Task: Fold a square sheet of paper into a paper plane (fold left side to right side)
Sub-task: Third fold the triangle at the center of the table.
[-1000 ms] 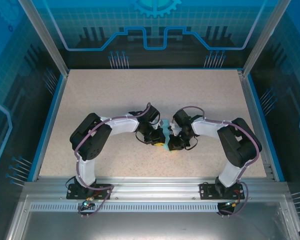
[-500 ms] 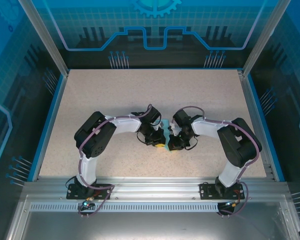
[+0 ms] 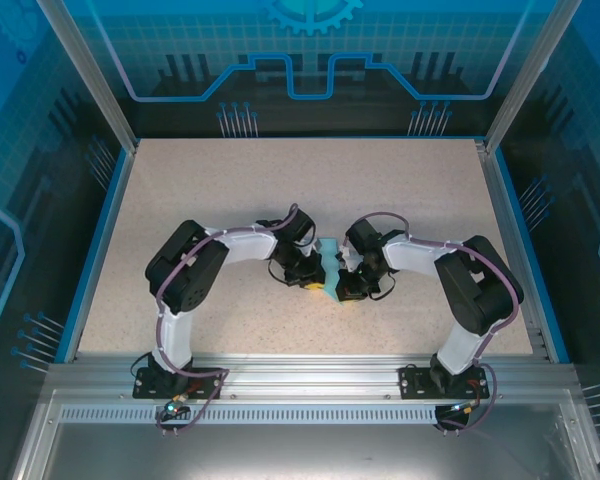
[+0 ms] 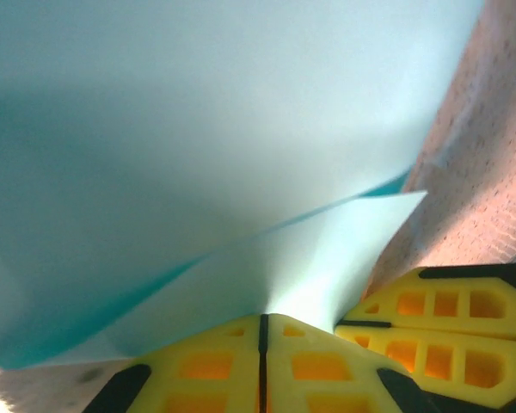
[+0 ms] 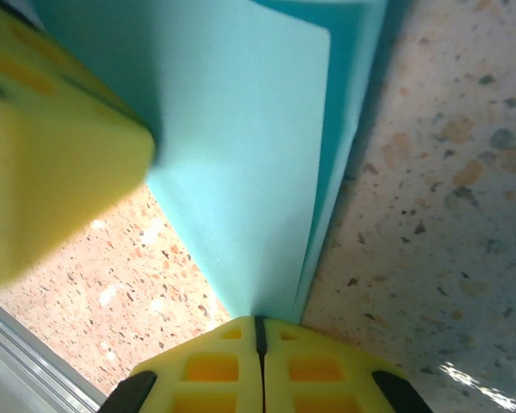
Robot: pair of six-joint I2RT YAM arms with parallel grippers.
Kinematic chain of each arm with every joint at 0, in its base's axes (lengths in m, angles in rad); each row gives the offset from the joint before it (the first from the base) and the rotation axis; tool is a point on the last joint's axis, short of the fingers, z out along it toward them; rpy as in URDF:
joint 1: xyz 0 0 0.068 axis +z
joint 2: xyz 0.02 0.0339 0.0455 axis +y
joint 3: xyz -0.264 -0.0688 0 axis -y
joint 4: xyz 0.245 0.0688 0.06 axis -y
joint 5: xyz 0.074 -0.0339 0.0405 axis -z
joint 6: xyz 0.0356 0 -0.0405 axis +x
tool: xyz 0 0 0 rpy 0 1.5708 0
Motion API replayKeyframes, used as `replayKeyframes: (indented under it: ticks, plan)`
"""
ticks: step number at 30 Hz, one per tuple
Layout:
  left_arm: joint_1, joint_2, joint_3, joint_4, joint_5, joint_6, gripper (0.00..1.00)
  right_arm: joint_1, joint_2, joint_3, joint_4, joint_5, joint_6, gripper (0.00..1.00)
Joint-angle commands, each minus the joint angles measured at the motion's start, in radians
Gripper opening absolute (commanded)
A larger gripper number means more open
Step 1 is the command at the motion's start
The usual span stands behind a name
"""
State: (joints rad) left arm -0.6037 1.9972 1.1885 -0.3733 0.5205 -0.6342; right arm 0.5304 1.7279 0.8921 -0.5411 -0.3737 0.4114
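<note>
**Both pincers clamped on the turquoise sheet of paper (image 3: 328,264) at mid-tabletop (image 3: 230,190)**

The sheet lies between the two arms, part folded. The left pincer (image 4: 262,320) has its fingers together on a pale corner flap, and the right pincer (image 5: 258,320) has its fingers together on the near end of a creased edge. The paper is plain, matte turquoise, with overlapping layers and one flap lifted off the surface. It is probably very light and limp, easy to crumple or tear, and prone to sliding between pads. It is best gripped at a corner or edge, close to a crease.
</note>
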Motion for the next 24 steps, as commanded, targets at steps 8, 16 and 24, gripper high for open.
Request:
replayKeyframes:
  ticks: [8, 16, 24]
  plan:
    - [0.18, 0.008, -0.04, -0.099, -0.174, 0.109, 0.1, 0.019, 0.052, -0.059, -0.075, 0.147, 0.001, 0.06]
    - [0.222, -0.072, -0.025, -0.112, -0.149, 0.137, 0.18, 0.02, 0.009, -0.061, -0.022, 0.093, 0.001, 0.07]
    - [0.227, -0.294, -0.133, -0.059, -0.152, 0.092, 0.43, 0.02, -0.065, -0.038, -0.01, 0.087, -0.015, 0.11]
